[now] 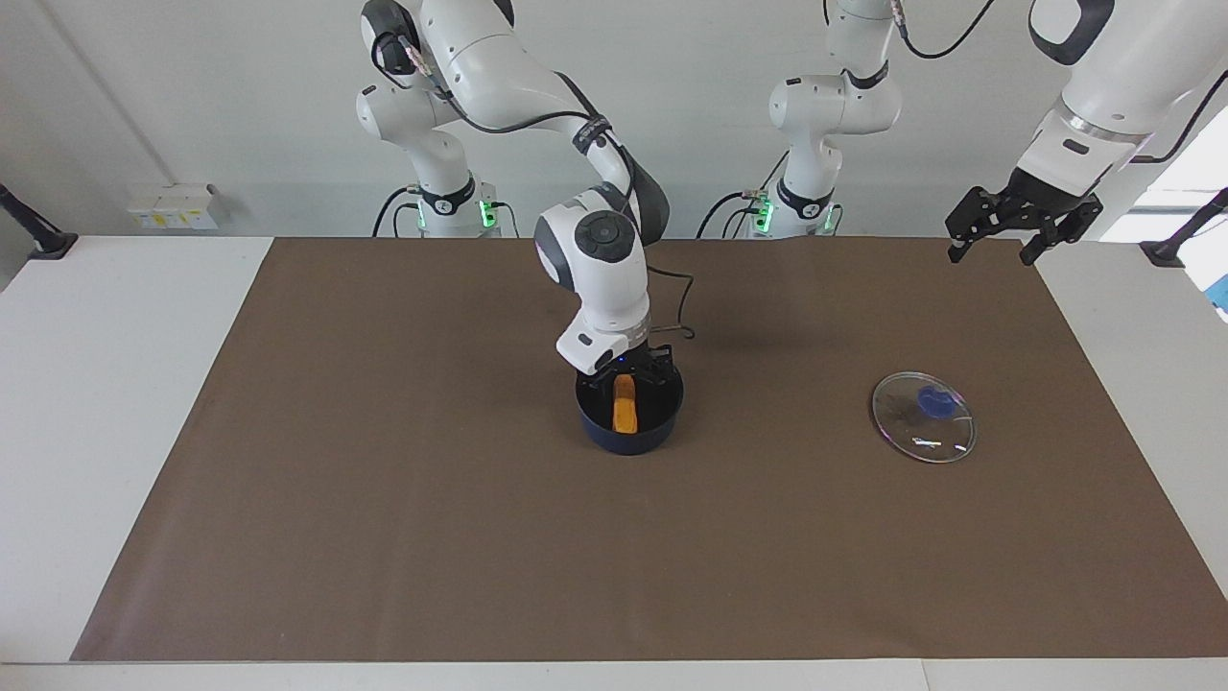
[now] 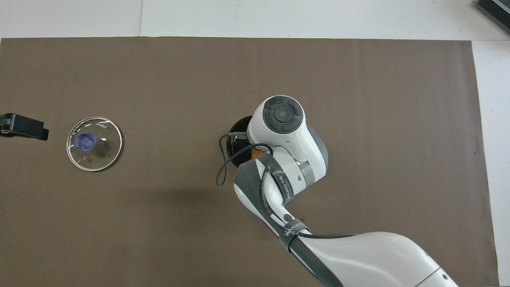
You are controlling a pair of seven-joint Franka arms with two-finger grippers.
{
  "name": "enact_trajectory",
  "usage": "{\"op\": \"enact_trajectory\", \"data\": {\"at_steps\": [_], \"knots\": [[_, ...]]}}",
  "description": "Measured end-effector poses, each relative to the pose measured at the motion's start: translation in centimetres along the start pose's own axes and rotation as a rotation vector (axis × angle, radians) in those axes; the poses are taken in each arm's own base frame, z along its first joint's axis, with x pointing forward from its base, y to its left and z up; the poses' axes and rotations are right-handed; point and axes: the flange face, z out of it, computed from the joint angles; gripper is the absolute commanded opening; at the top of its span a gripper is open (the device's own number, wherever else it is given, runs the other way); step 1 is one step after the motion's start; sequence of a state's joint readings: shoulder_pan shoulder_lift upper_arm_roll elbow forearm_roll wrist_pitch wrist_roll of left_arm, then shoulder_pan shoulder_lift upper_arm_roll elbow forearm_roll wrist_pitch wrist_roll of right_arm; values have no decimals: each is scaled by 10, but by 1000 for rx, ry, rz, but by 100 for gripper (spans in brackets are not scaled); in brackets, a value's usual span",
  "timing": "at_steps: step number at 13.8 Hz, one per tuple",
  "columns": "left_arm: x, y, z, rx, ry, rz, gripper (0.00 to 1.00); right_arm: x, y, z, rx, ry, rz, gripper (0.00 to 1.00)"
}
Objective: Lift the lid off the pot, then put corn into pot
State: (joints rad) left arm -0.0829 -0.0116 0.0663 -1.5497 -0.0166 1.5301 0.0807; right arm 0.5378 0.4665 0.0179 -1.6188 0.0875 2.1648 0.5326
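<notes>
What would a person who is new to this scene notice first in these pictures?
First, the right claw reaching down into the small dark navy-blue pot at the middle of the brown mat, with the yellow-orange corn cob leaning inside the pot. Next, the round clear glass lid with a blue knob lying flat toward the left arm's end, while the left claw waits open, raised above the mat's edge.

A brown mat (image 1: 384, 499) covers most of the white table (image 1: 96, 432).

The bench (image 1: 115, 403) is white, with a brown mat (image 1: 403, 537) spread over most of it. On the mat the pot (image 1: 628, 437) stands near the middle, and the lid (image 1: 923, 417) lies flat well apart, toward the left arm's end.
</notes>
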Motion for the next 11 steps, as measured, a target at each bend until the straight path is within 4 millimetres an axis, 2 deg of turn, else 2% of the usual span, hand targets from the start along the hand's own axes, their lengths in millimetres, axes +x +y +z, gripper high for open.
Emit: {"op": "enact_trajectory", "data": {"at_steps": [2,4,7,9,11], "knots": [[0,0,0,0,0,-1,100,4,6,-18,9,21,10,100],[0,0,0,0,0,-1,100,11,24,-45,5,34,38,100],[0,0,0,0,0,-1,100,30,80,-98,-4,55,101,100],[0,0,0,0,0,-1,100,34,122,-131,-39,47,105,100],[0,0,0,0,0,-1,100,35,157,-155,-72,37,94,100]]}}
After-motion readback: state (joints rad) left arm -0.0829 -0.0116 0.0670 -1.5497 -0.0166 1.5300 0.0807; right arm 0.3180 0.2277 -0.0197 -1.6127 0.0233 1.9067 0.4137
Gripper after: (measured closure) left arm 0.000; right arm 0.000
